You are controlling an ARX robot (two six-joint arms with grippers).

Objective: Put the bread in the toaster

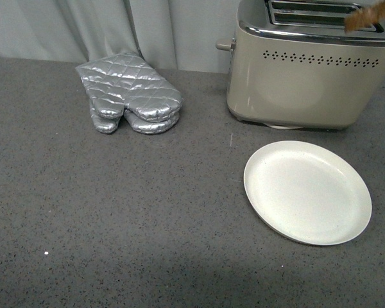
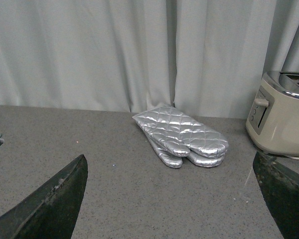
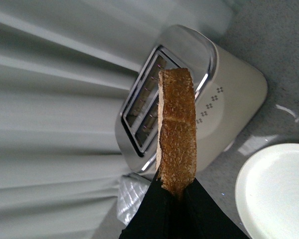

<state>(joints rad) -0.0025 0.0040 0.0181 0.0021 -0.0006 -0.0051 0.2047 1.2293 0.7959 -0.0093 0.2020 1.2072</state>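
The bread slice (image 3: 177,134) was held on edge, gripped at one end between the jaws of the right gripper (image 3: 174,188), which were closed tight on it. Its dark crust was turned toward the wrist camera, and the open slots of the two-slot toaster (image 3: 224,94) were seen behind it. In the front view the bread slice (image 1: 370,17) was seen only as a blurred brown shape at the upper right edge of the frame, apparently above the toaster's top rather than inside a slot. A white plate (image 1: 308,192) was set at the lower right, in front of the toaster. A pair of silver quilted oven mitts (image 1: 131,93) was laid at the upper left on the grey speckled countertop (image 1: 115,224). The jaws of the left gripper (image 2: 169,164) were spread wide above the countertop.
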